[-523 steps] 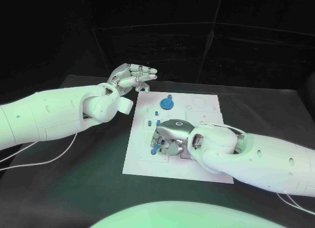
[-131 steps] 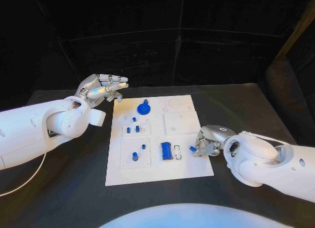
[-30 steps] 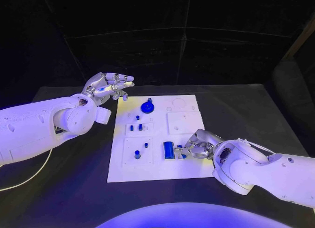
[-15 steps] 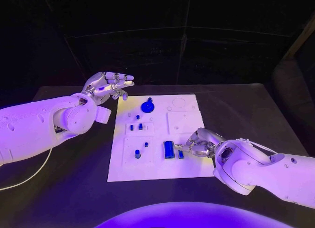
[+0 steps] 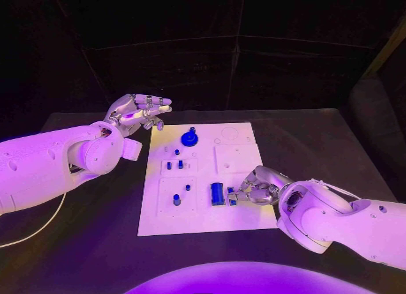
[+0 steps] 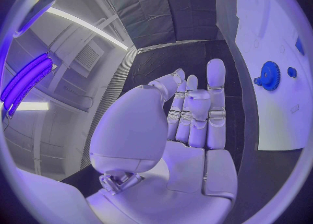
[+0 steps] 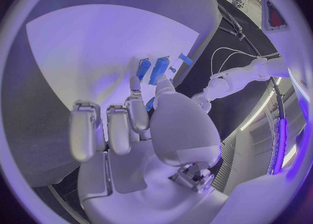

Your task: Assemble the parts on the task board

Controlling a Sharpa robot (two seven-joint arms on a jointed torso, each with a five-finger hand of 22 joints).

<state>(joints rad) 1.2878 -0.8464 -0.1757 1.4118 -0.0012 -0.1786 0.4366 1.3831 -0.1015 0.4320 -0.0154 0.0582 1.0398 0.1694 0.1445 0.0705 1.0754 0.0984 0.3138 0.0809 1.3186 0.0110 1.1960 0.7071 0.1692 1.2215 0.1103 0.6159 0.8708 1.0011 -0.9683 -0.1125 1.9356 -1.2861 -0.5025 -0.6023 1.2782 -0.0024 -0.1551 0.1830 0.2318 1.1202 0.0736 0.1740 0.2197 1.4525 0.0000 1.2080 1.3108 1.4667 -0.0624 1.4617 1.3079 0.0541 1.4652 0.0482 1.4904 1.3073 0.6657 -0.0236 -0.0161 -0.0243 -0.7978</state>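
Right robot hand (image 5: pixel 254 187) moved right, touching blue part (image 5: pixel 233 199) on task board (image 5: pixel 203 220); left robot hand (image 5: pixel 136 111) raised, fingers close together, empty.

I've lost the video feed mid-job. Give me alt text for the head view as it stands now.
The right hand reaches onto the near right part of the white task board, its fingertips at a small blue part beside a larger blue block. The left hand hovers off the board's far left corner, holding nothing, near a blue gear.
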